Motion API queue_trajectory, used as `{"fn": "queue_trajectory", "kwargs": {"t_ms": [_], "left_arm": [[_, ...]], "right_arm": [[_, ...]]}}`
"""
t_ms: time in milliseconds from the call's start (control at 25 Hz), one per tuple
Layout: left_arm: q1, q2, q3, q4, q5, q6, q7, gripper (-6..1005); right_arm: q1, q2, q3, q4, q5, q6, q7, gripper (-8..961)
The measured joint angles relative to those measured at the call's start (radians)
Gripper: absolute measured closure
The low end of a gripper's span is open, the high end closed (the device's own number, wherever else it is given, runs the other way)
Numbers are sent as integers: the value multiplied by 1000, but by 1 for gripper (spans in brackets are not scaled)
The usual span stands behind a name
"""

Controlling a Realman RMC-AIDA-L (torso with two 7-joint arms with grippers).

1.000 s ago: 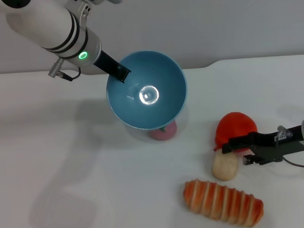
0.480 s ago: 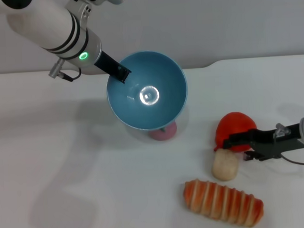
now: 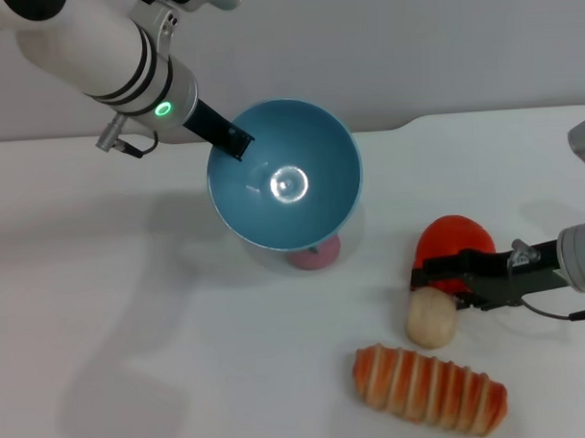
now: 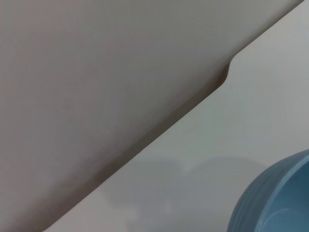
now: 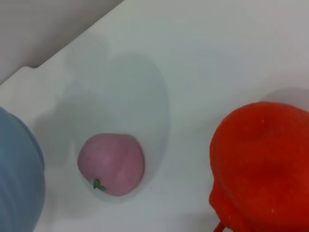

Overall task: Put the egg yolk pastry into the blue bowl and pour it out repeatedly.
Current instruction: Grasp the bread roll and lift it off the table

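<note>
1 right hand (image 3: 431, 278), jaws spread wide, poised over egg yolk pastry (image 3: 432, 319).

White table (image 3: 133, 321), egg yolk pastry (image 3: 431, 317), red fruit (image 3: 454, 244), striped loaf (image 3: 429, 388), pink fruit (image 3: 316, 254)

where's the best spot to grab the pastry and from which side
Grip the pastry across its rounded middle, coming from above. The red fruit crowds its far side and the bread lies just in front, so probably only the left and right flanks are free for fingers.
</note>
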Motion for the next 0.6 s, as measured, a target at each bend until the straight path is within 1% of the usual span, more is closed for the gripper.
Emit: {"fn": "queue_trajectory", "kwargs": {"t_ms": [200, 520, 600], "left_arm": [[1, -2, 1, -4, -1, 1, -1, 999], [1, -3, 2, -4, -2, 4, -2, 1000], [1, -3, 2, -4, -2, 5, -2, 1000]], "right_arm": [[13, -1, 0, 41, 0, 10, 0, 168], [16, 0, -16, 37, -6, 17, -19, 169], [19, 0, -25, 36, -6, 20, -25, 246]]}}
